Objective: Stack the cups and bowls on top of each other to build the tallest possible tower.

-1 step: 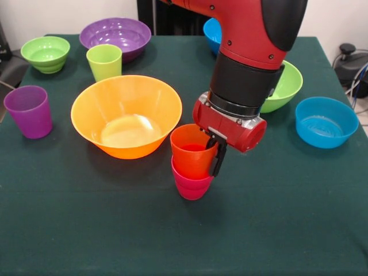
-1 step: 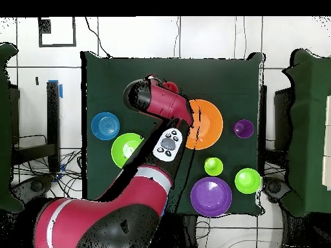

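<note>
An orange cup (image 1: 191, 152) sits nested in a red-pink cup (image 1: 192, 185) that stands upright on the green cloth, just right of the large orange-yellow bowl (image 1: 126, 115). My gripper (image 1: 214, 150) comes down over the orange cup's right side. One black finger (image 1: 218, 161) runs down outside the wall and the other is inside the rim, shut on that wall. A purple cup (image 1: 29, 111) and a lime green cup (image 1: 104, 61) stand apart on the left. In the overhead view the arm hides the gripper.
A purple bowl (image 1: 115, 35) and a small ribbed lime bowl (image 1: 45, 53) sit at the far left. A medium lime bowl (image 1: 287, 86) lies behind the arm, a blue bowl (image 1: 325, 122) at the right, and another blue bowl (image 1: 211, 31) at the back.
</note>
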`<move>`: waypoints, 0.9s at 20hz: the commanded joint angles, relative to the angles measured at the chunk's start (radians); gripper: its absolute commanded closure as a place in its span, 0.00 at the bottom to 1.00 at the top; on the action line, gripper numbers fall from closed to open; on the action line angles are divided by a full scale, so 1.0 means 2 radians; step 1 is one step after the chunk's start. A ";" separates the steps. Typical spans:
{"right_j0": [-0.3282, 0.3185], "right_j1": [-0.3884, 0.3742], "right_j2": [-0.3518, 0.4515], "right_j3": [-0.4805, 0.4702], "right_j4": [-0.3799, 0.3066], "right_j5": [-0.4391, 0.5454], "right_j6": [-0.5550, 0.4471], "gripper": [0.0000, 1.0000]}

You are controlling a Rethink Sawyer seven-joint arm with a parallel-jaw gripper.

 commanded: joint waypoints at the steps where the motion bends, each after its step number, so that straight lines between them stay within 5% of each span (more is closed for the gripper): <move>1: 0.009 0.036 0.034 -0.004 -0.042 0.034 0.030 1.00; 18: 0.019 0.049 0.016 -0.016 -0.032 0.092 0.045 1.00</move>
